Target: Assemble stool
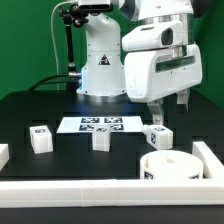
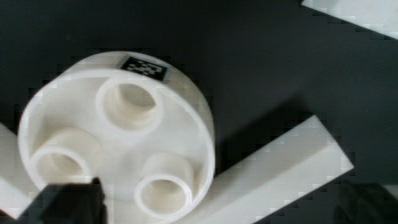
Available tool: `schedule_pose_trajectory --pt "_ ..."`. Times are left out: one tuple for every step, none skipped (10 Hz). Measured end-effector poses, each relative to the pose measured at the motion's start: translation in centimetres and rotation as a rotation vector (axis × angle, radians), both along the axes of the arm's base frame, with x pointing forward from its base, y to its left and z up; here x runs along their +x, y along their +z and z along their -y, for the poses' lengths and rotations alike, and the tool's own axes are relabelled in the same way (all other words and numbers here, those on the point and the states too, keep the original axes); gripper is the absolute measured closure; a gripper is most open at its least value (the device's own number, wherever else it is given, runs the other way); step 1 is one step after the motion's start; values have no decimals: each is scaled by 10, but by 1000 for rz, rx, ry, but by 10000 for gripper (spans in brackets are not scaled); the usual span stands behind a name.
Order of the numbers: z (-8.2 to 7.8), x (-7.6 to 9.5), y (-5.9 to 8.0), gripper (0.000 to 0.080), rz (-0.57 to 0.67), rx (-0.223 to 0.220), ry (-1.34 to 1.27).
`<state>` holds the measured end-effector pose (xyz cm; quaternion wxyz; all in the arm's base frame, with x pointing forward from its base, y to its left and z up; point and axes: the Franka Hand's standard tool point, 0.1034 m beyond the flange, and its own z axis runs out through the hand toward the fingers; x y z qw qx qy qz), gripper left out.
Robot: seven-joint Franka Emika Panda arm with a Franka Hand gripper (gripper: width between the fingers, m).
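The white round stool seat point(image 1: 168, 167) lies flat at the exterior view's lower right, against the white rail. In the wrist view the seat point(image 2: 125, 130) shows three round sockets facing up and a tag on its rim. Three white block legs with tags stand apart on the black table: one on the left point(image 1: 40, 139), one in the middle point(image 1: 101, 138), one on the right point(image 1: 158, 133). My gripper point(image 1: 170, 110) hangs open and empty above the seat and the right leg, touching neither. Two dark fingers show at the wrist view's bottom edge.
The marker board point(image 1: 100, 124) lies flat before the robot base point(image 1: 100, 70). The long white rail point(image 1: 90, 190) edges the table's front and right side and also shows in the wrist view point(image 2: 294, 165). A white piece point(image 2: 356, 12) sits at a corner of the wrist view.
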<state>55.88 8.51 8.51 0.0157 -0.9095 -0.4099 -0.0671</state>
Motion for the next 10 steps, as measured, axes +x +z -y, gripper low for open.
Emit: schedule_pose_trajectory --pt "0 0 0 151 -3 4 -30" --pt "-1 -2 -1 151 -11 21 -142" --pt "-1 -9 -3 151 -22 40 -289" --pt "-2 -21 -8 151 -35 48 -387" --pt "-1 -28 -12 151 -39 65 -482" --pt "2 -38 -19 151 -47 87 -585" --pt "4 -42 -22 151 -55 95 -628" --pt "1 -40 -21 151 -62 109 -705" --pt "0 -41 -21 151 -79 104 -708" --pt "0 -42 -22 151 -83 102 -706"
